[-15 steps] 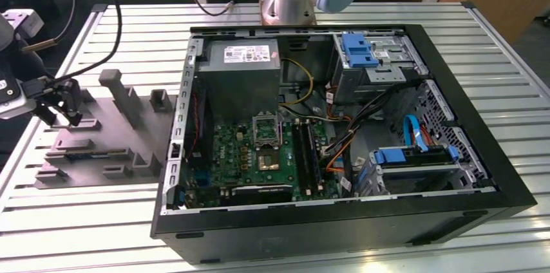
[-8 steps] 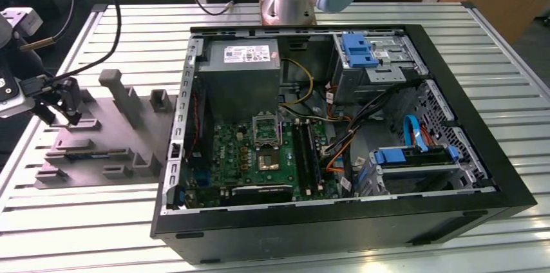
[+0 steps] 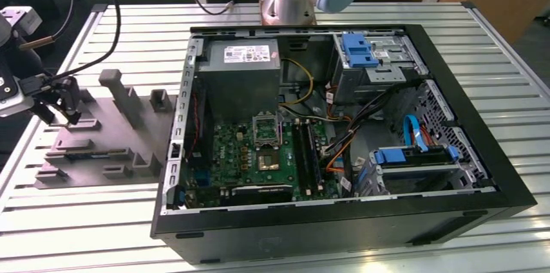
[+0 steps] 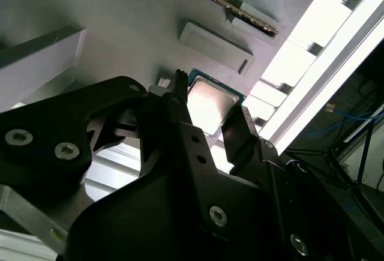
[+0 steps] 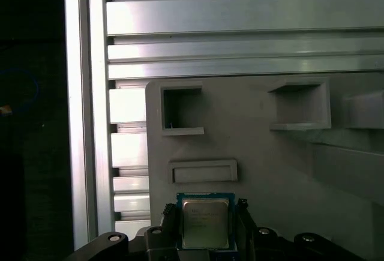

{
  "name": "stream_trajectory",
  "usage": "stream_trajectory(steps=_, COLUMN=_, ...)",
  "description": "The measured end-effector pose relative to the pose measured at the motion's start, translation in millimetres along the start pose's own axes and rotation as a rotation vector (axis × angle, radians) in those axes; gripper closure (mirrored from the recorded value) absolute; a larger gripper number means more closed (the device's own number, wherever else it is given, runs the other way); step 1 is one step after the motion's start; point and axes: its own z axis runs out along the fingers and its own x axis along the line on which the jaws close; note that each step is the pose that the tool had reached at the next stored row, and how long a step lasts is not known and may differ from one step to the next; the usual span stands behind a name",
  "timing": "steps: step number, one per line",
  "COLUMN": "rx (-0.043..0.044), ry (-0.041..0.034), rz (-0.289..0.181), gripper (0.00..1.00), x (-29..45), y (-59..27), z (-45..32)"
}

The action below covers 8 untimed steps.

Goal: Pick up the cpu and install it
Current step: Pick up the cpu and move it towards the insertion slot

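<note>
Where my two black fingers [image 4: 183, 123] stand on either side, the cpu [image 5: 204, 224] sits pinched between them, its pale silver top turned toward the cameras and a green edge showing round it in both wrist views. My hand [image 3: 58, 109] is clenched on it, a finger pressed against each of two opposite edges. Whether the chip is clear of its seat or resting on it I cannot tell. Beneath it lies the grey fixture tray [image 3: 99, 157], with a shallow rectangular block just beyond the cpu and two square pockets farther off. The tray rests on the slatted aluminium desk [image 3: 86, 218] at the exterior view's left. Right beside it, toward the exterior view's right, stands the open computer case [image 3: 344, 231], with the silver socket frame [image 3: 266, 130] on its motherboard near the grey power supply [image 3: 245, 73].
</note>
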Motion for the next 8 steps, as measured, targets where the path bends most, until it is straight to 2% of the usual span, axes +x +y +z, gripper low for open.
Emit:
stream_trajectory(steps=7, rx=0.0002, ry=0.0000, rz=0.000, gripper=0.53, x=0.0, y=0.0, z=-1.7)
stream_trajectory(steps=8, rx=0.0001, ry=0.0000, rz=0.000, gripper=0.53, x=-0.1, y=0.1, z=-3.8)
